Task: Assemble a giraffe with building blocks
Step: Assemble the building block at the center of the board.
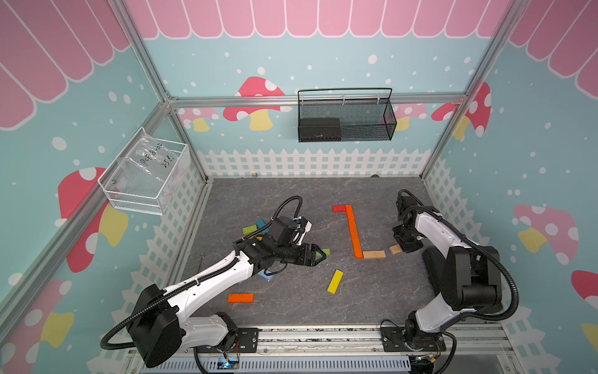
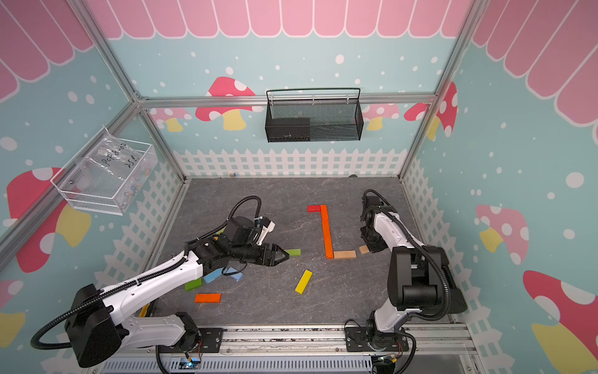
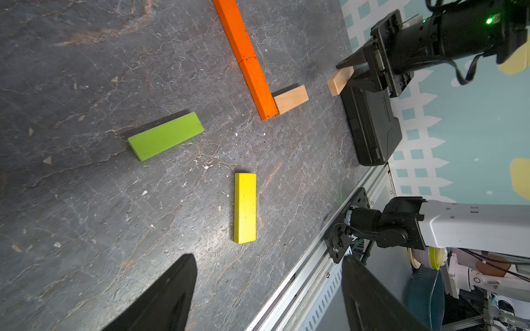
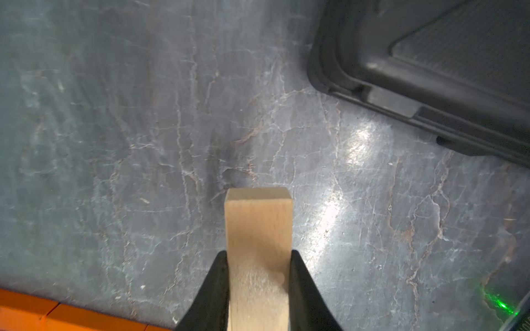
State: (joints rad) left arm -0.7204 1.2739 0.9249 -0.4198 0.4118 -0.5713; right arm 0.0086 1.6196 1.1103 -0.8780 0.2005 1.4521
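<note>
Grey marbled worktop (image 1: 291, 194), mushroom-papered booth walls on three sides. Build sits right of the middle: a straight orange line (image 1: 353, 233) of bars running near-to-far, a red block (image 1: 338, 208) butted sideways at its far end, and a laid tan block (image 1: 374, 255) lying flat at its near end and pointing toward the right edge. Right pincer (image 4: 259, 255) pinches a second tan block (image 4: 258, 217) by one end, with the free end pointing sideways toward the laid one. This block is just beside the laid one with a gap between; contact with the surface cannot be told. A black case (image 3: 371, 126) lies close by, on the right-edge side. Left pincer (image 3: 266, 256) is spread and empty, hovering over a green block (image 3: 165, 136) with a yellow block (image 3: 245, 208) beside it; a loose orange block (image 1: 240, 298) lies nearer the front edge. Judged step: set the held block down as the next body piece, end to end with the laid one. To do it well, square its long axis to the laid block before descending, lower it until it lies flat, then close the gap with a slow slide, not a drop. A hard push would likely shove the laid block and skew the orange line. Part the fingers only once the block lies flat, and lift straight up, clear of the case.
</note>
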